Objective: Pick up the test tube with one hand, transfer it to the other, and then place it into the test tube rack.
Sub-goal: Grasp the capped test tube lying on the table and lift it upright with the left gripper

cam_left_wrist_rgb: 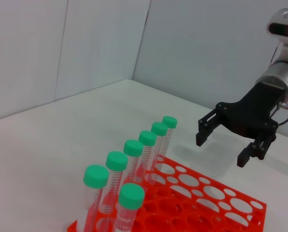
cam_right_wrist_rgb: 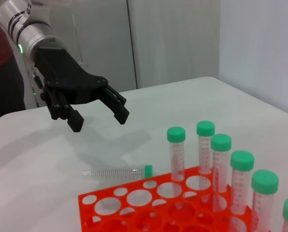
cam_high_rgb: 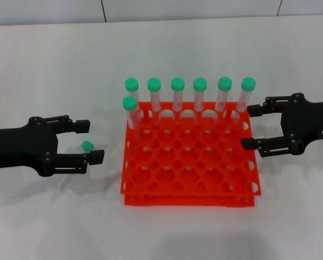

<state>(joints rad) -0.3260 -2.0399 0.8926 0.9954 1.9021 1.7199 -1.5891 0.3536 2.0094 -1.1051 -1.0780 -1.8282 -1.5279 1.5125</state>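
2 matte black 2-finger hands, left hand (cam_high_rgb: 92,142) plain, right hand (cam_high_rgb: 250,128) white-labelled, silver cylindrical wrists.

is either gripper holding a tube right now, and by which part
Nothing is held. The left gripper is open above the test tube lying on the table; the right gripper is open beside the rack.

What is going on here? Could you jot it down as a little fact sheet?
Rack: orange test tube rack on a white table
Tubes standing: seven green-capped tubes, six in the back row and one in the next
Loose tube: test tube lying on the table left of the rack
Left gripper: open, above the loose tube
Right gripper: open, at the rack's right edge, holding nothing
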